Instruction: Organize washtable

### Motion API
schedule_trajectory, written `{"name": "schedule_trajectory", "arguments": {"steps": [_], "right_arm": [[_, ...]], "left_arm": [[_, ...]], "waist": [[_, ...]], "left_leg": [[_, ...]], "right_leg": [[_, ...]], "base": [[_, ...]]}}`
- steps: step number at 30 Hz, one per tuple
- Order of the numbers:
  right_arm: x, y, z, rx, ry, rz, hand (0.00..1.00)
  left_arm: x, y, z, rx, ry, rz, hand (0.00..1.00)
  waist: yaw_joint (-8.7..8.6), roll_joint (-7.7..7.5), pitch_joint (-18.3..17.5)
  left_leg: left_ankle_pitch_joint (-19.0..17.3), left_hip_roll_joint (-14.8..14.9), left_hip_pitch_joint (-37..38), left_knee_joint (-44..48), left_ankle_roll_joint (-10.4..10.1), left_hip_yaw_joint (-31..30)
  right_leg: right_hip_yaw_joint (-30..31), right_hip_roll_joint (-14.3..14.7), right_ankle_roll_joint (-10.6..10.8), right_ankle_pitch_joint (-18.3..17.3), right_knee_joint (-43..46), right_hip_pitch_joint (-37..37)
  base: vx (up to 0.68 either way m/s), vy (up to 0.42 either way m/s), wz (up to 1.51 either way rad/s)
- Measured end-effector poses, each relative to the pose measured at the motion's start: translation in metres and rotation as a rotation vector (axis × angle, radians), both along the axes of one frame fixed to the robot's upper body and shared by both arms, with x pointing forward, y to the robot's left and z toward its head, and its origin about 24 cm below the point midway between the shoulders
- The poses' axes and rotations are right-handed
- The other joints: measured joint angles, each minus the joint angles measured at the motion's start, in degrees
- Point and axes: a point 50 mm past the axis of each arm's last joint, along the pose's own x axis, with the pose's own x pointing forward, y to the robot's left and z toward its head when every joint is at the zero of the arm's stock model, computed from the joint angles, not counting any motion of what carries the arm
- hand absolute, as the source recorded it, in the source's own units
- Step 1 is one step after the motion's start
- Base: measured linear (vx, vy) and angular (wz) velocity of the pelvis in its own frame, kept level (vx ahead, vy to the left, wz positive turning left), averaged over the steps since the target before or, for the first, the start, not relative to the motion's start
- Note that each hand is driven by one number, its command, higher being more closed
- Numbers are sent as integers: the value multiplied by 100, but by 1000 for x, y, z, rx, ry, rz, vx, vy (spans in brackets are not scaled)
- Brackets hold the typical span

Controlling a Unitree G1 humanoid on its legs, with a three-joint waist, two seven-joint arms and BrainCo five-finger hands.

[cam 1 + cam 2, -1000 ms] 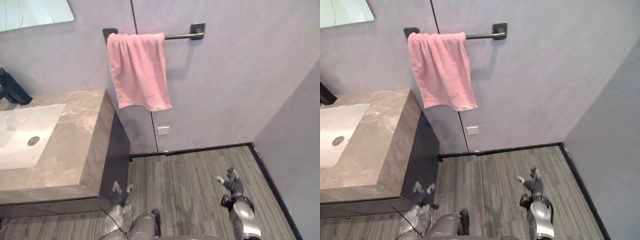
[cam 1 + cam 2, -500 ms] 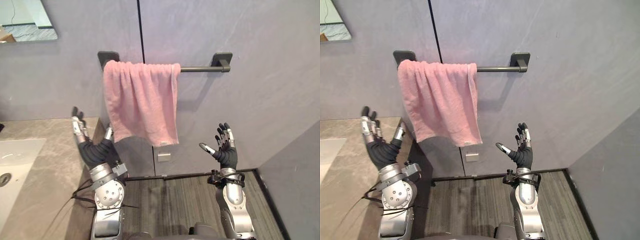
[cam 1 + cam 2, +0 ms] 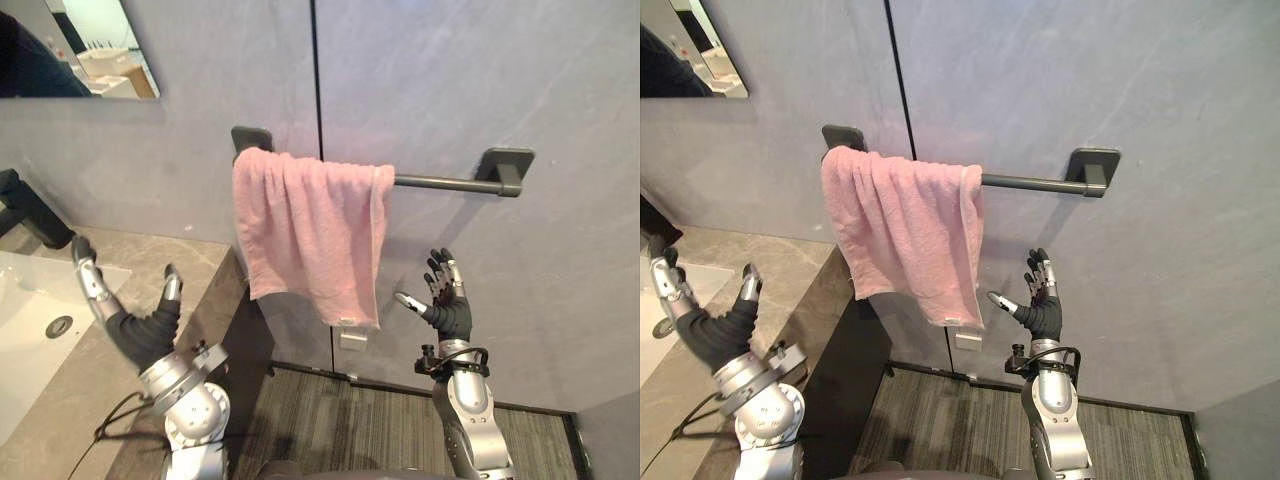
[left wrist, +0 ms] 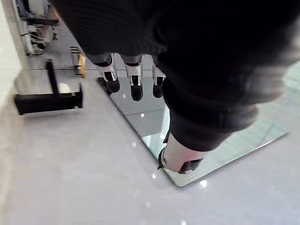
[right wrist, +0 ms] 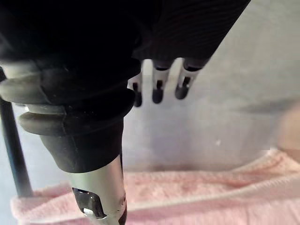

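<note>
Washtable [image 3: 192,262] of veined brown stone fills the lower left of the frame, with a white basin [image 3: 25,300] sunk into it, a round drain [image 3: 58,326] in the basin floor and a black faucet [image 3: 32,207] at the back edge. A mirror [image 3: 85,50] hangs in the upper left corner. Centre frame, a pink towel [image 3: 310,240] is draped in folds over the left end of a dark towel bar [image 3: 442,183] fixed to the grey wall [image 3: 520,80] – the right stretch of the bar is bare. A small white wall plate [image 3: 350,340] shows just under the towel's lower edge, and striped grey floor [image 3: 380,430] runs along the bottom. The left hand [image 3: 135,328] is raised over the stone top at lower left, between the basin and the counter's right edge, fingers straight and thumb apart, with nothing in it. The right hand [image 3: 446,310] is raised in the lower centre-right, near the towel's lower right corner but apart from it – fingers spread wide, palm empty.
</note>
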Motion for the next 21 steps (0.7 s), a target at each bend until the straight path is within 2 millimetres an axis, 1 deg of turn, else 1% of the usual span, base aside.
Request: {"name": "schedule_trajectory", "arguments": {"steps": [1,4,7,10,11,14,15,16,18,19,21], "right_arm": [[-1,0,-2,10,9,-2,0],[-3,3,-3,33,15,12,0],[-6,7,-5,35,34,42,0],[-6,7,-6,32,42,48,0],[-5,7,-6,31,42,48,0],[3,3,0,20,18,34,0],[6,3,4,18,1,34,0],[13,2,9,14,-25,34,0],[22,4,15,10,-45,32,0],[24,4,16,11,-50,33,0],[29,6,21,11,-62,40,0]], "left_arm": [[-1,0,-3,-21,24,-22,0],[-2,0,-12,-97,77,-105,0],[2,-2,-23,-164,129,-190,0],[9,-10,-35,-266,168,-309,0],[10,-12,-35,-282,168,-336,0],[28,-21,-31,-322,132,-461,0],[33,-23,-29,-337,113,-499,0],[41,-26,-24,-357,83,-546,0],[51,-28,-18,-375,51,-591,0],[55,-29,-16,-378,40,-601,0],[68,-34,-10,-367,21,-633,0]], "waist": [[5,-48,1],[8,-105,-36],[3,-93,-135],[-13,-88,-219],[-16,-84,-235],[-37,-37,-272],[-49,8,-285],[-97,64,-276],[-164,138,-264],[-164,155,-257],[-197,180,-214]], "left_leg": [[0,-20,6,-59,-1,-11],[5,-93,91,-212,-4,-49],[36,-128,117,-402,-9,-42],[181,-136,121,-617,-34,-4],[214,-137,118,-665,-49,10],[397,-159,106,-896,-62,70],[461,-162,103,-972,-59,92],[544,-172,54,-1069,-57,109],[634,-151,6,-1219,-59,189],[657,-135,3,-1274,-60,231],[717,-95,-19,-1384,-74,284]], "right_leg": [[-23,-13,57,37,-63,34],[-109,-67,119,99,-229,232],[-137,-103,176,156,-362,256],[-133,-88,204,277,-549,230],[-126,-84,202,308,-581,211],[-105,-39,196,491,-830,159],[-82,-27,198,537,-885,83],[-55,-11,195,617,-945,1],[18,54,193,729,-1077,-108],[46,58,186,773,-1133,-126],[73,86,180,867,-1282,-165]], "base": [[-52,75,13],[-66,76,18],[-65,41,10],[2,4,-2],[21,12,-9],[36,21,-9],[68,28,-12],[48,8,-11],[23,3,-19],[10,8,-26],[5,5,-17]]}}
